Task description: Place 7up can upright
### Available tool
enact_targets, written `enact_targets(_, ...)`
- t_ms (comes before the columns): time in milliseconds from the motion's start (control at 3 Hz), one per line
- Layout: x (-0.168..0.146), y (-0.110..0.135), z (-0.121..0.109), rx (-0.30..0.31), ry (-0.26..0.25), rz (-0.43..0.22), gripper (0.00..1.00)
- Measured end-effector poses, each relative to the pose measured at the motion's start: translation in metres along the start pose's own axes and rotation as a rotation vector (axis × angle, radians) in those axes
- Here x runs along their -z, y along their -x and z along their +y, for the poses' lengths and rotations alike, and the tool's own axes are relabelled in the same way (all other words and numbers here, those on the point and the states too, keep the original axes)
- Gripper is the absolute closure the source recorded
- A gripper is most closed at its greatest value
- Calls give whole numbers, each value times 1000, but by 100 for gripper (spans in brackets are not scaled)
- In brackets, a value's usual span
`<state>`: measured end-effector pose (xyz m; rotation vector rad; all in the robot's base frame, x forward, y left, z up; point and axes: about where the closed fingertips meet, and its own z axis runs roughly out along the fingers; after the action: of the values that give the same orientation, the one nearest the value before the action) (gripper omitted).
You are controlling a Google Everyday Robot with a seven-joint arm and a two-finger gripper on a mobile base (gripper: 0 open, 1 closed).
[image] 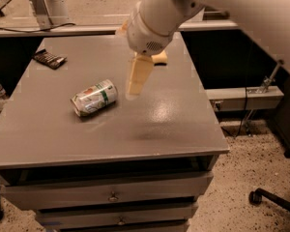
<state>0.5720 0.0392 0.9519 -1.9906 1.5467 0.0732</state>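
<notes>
The 7up can lies on its side on the grey table, left of centre, its shiny metal top facing front-left. It is silver-white with a green band and a red spot. My gripper hangs from the large white arm above the table, just right of the can and apart from it. It holds nothing that I can see.
A yellow sponge lies behind the gripper, partly hidden by it. A dark flat packet lies at the table's back left. Drawers sit below the front edge. A chair base stands on the floor at right.
</notes>
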Motion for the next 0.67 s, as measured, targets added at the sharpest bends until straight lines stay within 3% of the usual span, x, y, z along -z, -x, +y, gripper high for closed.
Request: enact_targets(667, -75, 20, 15, 170, 126, 118, 0)
